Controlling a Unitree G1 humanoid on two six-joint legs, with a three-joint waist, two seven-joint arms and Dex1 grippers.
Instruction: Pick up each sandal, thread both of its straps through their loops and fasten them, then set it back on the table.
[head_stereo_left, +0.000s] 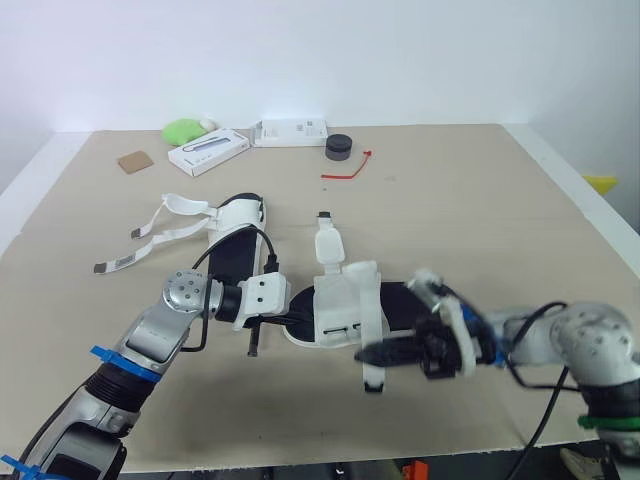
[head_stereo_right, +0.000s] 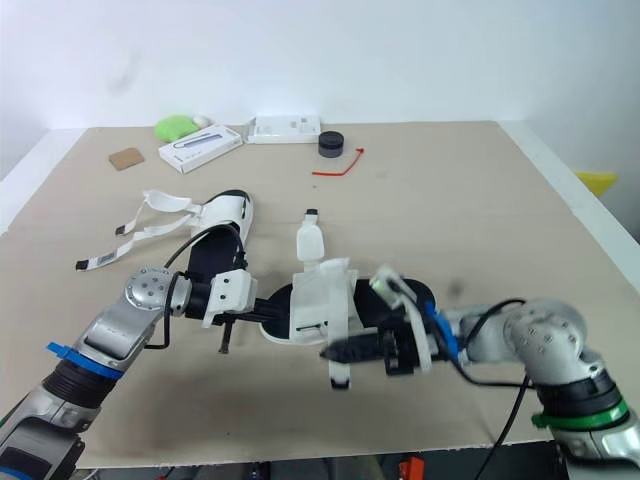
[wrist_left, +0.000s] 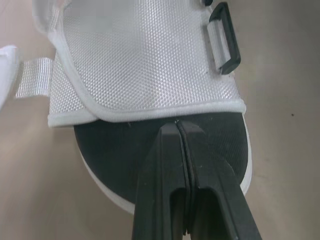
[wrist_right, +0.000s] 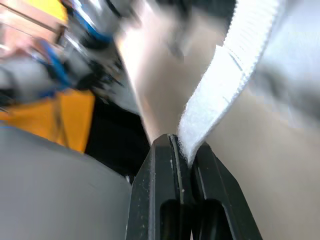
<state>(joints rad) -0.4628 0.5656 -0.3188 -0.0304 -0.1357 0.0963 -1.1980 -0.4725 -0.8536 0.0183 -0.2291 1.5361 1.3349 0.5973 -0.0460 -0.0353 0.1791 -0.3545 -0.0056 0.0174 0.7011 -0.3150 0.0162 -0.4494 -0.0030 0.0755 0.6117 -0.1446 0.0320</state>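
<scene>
A tan table (head_stereo_left: 450, 200) stands against a plain, evenly lit white wall (head_stereo_left: 400, 50).

A black round puck (head_stereo_left: 339, 147) sits near the far edge of the tan table (head_stereo_left: 450, 200). A red tie (head_stereo_left: 350, 169) lies just in front of it, and a white labelled box (head_stereo_left: 291, 132) sits just to its left. Further left of the puck lie a flat white carton (head_stereo_left: 208, 151) set at an angle, a green lump (head_stereo_left: 183, 130) behind that carton, and a brown square card (head_stereo_left: 134, 161) furthest out. Well to the puck's right, beyond the table's edge, a yellow thing (head_stereo_left: 600, 184) shows.
</scene>
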